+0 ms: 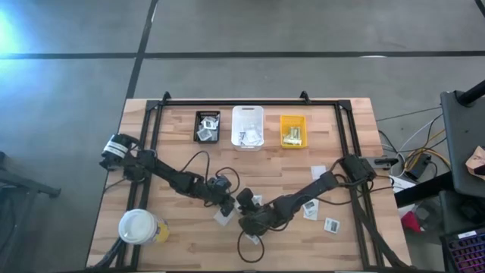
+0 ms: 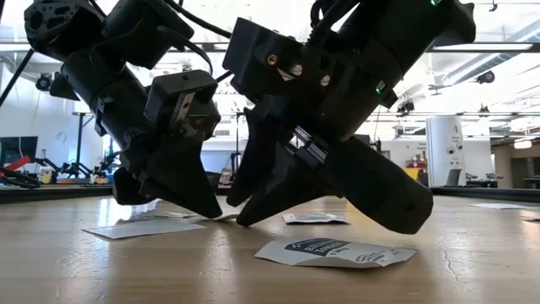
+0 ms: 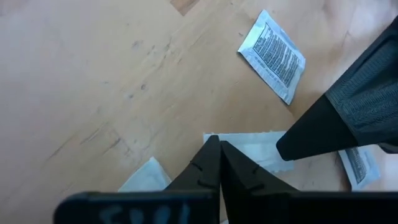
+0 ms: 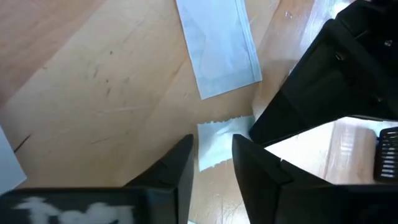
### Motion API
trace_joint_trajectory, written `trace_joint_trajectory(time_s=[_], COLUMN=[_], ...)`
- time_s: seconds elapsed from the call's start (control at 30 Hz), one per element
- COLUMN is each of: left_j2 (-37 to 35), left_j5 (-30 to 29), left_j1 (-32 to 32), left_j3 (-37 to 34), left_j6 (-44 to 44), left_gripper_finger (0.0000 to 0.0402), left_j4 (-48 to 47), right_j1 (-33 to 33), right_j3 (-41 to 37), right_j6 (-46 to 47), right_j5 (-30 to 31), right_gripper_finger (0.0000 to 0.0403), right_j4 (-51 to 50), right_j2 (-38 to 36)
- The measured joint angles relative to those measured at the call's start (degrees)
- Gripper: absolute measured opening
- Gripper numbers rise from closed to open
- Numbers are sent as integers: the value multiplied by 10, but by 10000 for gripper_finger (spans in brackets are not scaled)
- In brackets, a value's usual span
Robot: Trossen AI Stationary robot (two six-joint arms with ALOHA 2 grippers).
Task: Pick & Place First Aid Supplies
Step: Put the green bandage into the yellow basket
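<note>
Butcher-block table [image 1: 174, 125] on a grey concrete floor, dark rails along its edges. Down at the near left corner, a large white-lidded cup [image 1: 137, 226]. Left gripper [image 1: 224, 206] low over the table's middle, fingers pressed together with their tips at the edge of a plain white packet [image 3: 255, 147] – no clear pinch on it. Right gripper [image 1: 248, 222] just beside it, tips nearly meeting the left one's, fingers spread either side of a small white packet [image 4: 219, 140] lying flat on the wood. Along the far edge, left to right: black bin [image 1: 207, 126] with a few white packets, white bin [image 1: 248, 127] with more white ones, yellow bin [image 1: 293, 131] with pale yellow-green strips. More first aid packets loose right of the grippers – two white squares with dark patches [image 1: 331, 224] and a plain white one. Dense black print on one packet [image 3: 273, 54] in the left wrist view, too small to read; same for the dark label on the nearest packet [image 2: 335, 251] in the low view.
</note>
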Motion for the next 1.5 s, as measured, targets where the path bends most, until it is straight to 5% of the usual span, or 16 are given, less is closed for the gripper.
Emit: trace_joint_trajectory(time_s=[0.57, 1.03, 1.5], left_j2=[2, 2, -3], left_j5=[15, 15, 10], left_j1=[-1, 2, 8], left_j3=[-2, -3, -3], left_j6=[-15, 16, 45], left_gripper_finger=[12, 12, 12], left_j4=[31, 58, 71], right_j1=[-3, -3, -3], right_j3=[-1, -1, -1], right_j6=[7, 14, 25], right_j5=[49, 7, -4], right_gripper_finger=[67, 12, 8], right_j4=[28, 34, 25], right_j2=[0, 0, 0])
